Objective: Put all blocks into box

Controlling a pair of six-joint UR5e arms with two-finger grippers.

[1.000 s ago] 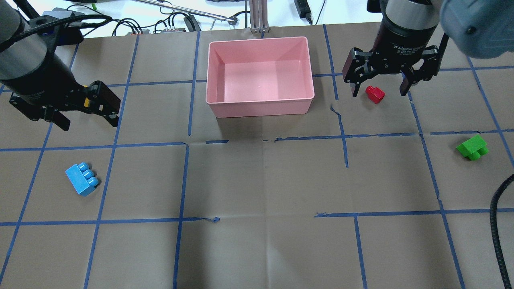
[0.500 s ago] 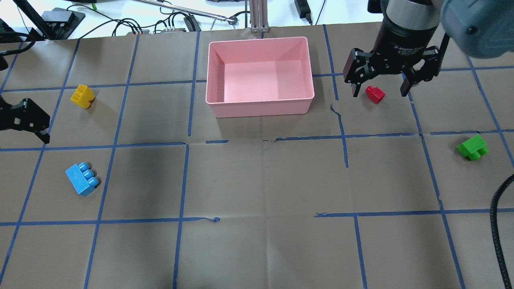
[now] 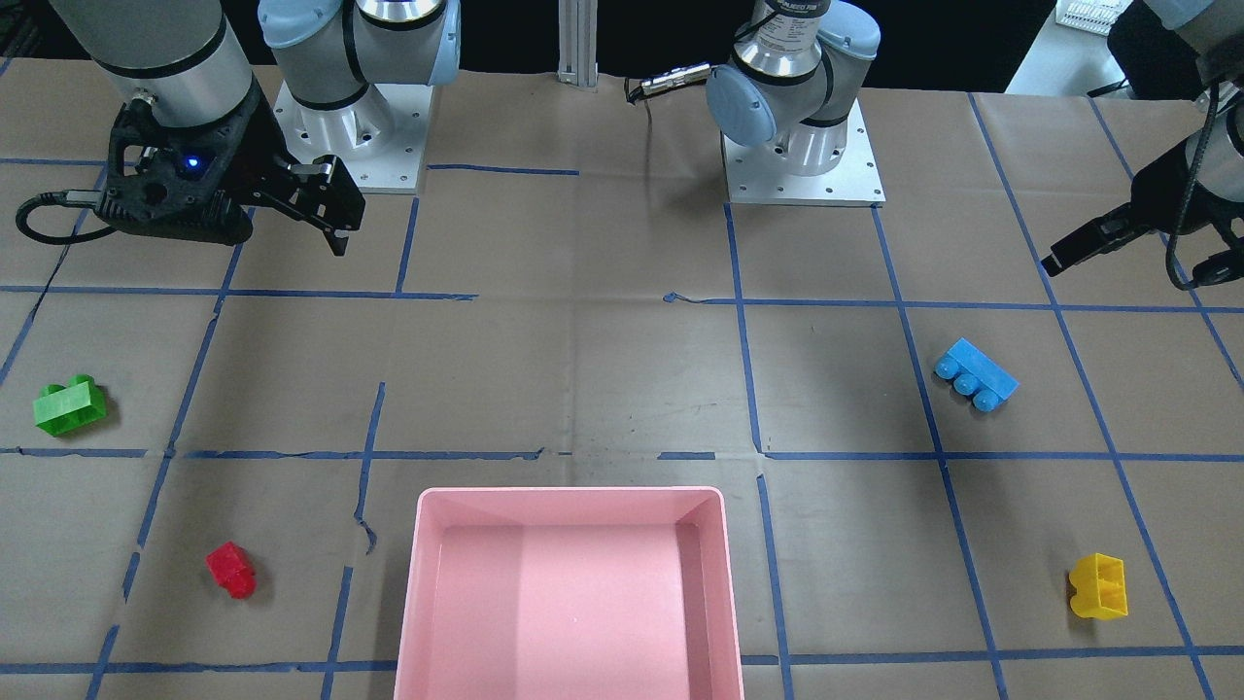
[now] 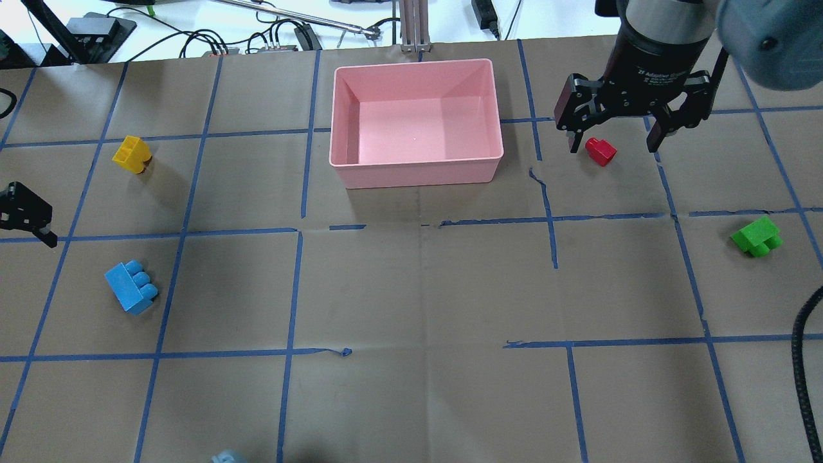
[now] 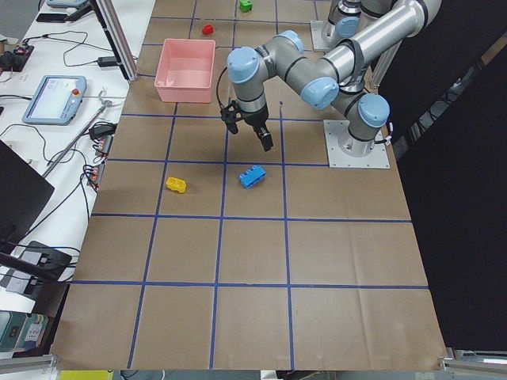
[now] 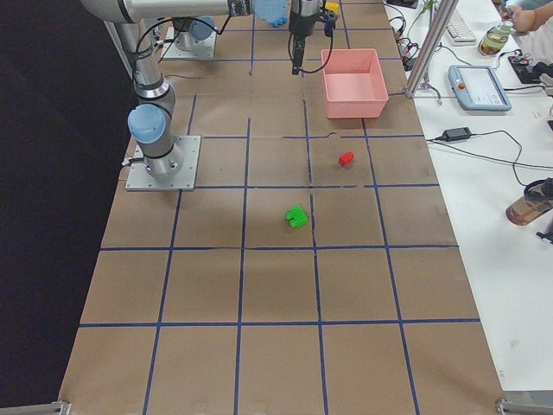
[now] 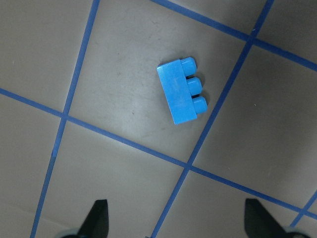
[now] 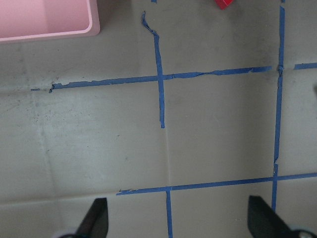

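The pink box (image 4: 418, 172) stands empty at the table's far middle, the near middle in the front view (image 3: 569, 496). The red block (image 4: 600, 152) lies right of it; my right gripper (image 4: 614, 145) hangs open high above it, and the block shows at the right wrist view's top edge (image 8: 223, 4). The green block (image 4: 757, 236) lies far right. The yellow block (image 4: 132, 154) and light-blue block (image 4: 131, 287) lie on the left. My left gripper (image 7: 178, 223) is open and empty at the overhead view's left edge, with the light-blue block (image 7: 182, 90) ahead of it.
Brown paper with blue tape lines covers the table. A black cable (image 4: 800, 360) hangs at the near right edge. Cables and gear (image 4: 212, 42) lie beyond the far edge. The two arm bases (image 3: 802, 146) stand at the robot's side.
My left arm has swung away from above the yellow block to the table's left edge, uncovering that block. My right gripper has shifted slightly to the right over the red block. No block moved.
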